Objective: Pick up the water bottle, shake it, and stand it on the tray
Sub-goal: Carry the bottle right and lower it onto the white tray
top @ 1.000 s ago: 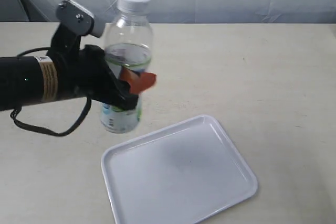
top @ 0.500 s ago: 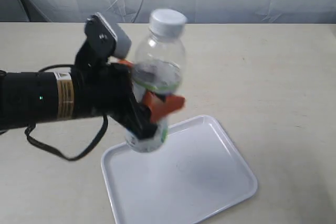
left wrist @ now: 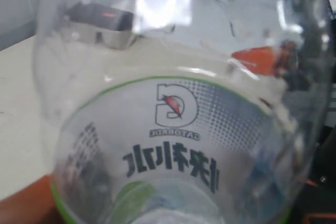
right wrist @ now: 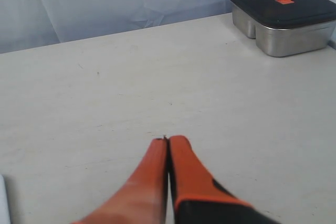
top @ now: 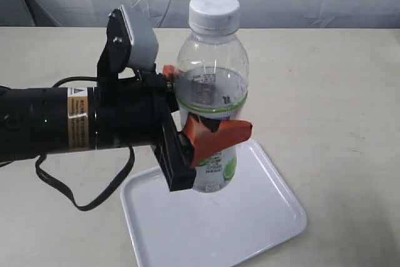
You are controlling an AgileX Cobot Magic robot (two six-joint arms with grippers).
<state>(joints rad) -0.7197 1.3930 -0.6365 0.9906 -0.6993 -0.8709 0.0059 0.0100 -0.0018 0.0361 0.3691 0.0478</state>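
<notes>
The left pincer (top: pixel 204 101), gripping the water bottle (top: pixel 215 54), has swung it rightward, upright above the tray (top: pixel 262 217); the right pincer (right wrist: pixel 168 145) is clenched, empty.

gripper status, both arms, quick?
Left gripper: closed, holding the water bottle.
Right gripper: closed, holding nothing.

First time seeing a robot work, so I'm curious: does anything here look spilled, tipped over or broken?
Nothing stands out. The left gripper holds the water bottle roughly upright by the tray, with its white cap on. The tray and the table show no spill or damage.
</notes>
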